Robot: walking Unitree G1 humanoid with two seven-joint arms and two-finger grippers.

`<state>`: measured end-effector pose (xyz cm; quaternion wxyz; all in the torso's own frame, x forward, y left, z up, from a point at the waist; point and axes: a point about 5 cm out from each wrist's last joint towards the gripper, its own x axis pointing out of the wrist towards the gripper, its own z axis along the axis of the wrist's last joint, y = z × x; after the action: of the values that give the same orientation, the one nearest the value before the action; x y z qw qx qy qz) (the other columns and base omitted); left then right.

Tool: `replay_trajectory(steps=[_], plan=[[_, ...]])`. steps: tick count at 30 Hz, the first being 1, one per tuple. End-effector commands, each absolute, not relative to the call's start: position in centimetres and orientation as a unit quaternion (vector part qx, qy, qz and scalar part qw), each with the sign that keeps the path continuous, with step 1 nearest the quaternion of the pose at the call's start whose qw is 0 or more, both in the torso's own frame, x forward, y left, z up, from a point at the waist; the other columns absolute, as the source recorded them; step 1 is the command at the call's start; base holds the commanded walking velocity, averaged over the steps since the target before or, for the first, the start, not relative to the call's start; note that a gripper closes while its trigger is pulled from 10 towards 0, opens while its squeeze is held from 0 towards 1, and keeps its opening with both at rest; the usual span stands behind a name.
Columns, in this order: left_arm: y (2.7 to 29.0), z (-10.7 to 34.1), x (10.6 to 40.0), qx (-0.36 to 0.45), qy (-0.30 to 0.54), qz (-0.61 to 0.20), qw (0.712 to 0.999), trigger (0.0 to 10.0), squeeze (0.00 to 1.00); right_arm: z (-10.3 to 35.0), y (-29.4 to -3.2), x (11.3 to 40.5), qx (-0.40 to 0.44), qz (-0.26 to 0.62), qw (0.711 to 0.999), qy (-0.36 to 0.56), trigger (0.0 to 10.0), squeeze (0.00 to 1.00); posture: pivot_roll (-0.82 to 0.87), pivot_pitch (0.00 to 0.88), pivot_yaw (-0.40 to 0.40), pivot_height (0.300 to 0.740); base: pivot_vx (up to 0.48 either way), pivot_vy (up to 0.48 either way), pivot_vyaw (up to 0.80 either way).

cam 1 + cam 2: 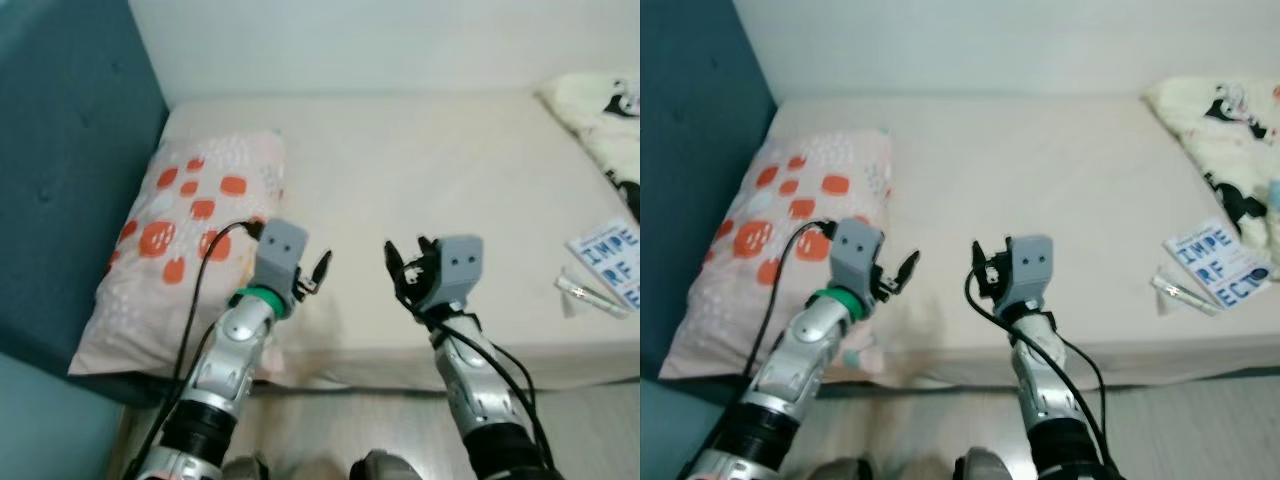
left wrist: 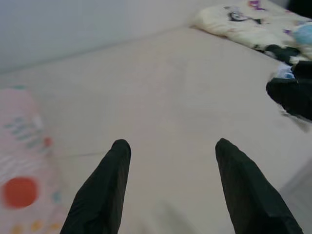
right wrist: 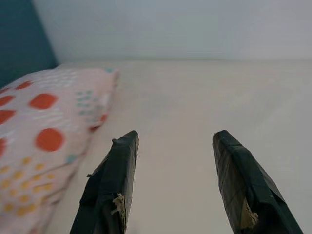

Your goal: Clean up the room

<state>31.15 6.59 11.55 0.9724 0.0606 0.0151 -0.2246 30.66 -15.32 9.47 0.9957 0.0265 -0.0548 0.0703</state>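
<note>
Your left hand (image 1: 318,272) and right hand (image 1: 400,262) hover released, grasping nothing, over the cream bed (image 1: 420,170); next, judged: reach right for the blue-lettered white leaflet (image 1: 612,258) near its edge.

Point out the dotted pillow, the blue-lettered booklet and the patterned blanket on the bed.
pillow (image 1: 190,225), left eye view, middle of its top face
booklet (image 1: 1218,262), right eye view, centre of its cover
blanket (image 1: 600,110), left eye view, its folded cream top

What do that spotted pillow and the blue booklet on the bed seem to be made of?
The pillow looks like soft woven cloth, matte, printed with orange dots; it sags and bulges like stuffed fabric. The booklet looks like thin printed paper or card, lying flat with crisp edges; whether it is glossy cannot be told.
</note>
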Motion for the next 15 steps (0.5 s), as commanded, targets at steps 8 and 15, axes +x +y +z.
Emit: replay_trajectory(steps=[8, 15], plan=[[7.22, 10.74, 31.09, 0.069, 0.032, -0.218, 0.973, 10.0, 0.0, 8.84, -14.77, 30.38, 0.034, 0.081, 0.995, -0.041, 10.0, 0.0, -0.07, 0.0, 0.039, 0.731, 0.0, -0.259, 0.0], [7.22, 10.7, 31.1, 0.069, 0.032, -0.219, 0.973, 10.0, 0.0, 8.8, -14.79, 30.46, 0.021, 0.082, 0.996, -0.037, 10.0, 0.0, -0.07, 0.0, 0.041, 0.731, 0.0, -0.255, 0.1]])
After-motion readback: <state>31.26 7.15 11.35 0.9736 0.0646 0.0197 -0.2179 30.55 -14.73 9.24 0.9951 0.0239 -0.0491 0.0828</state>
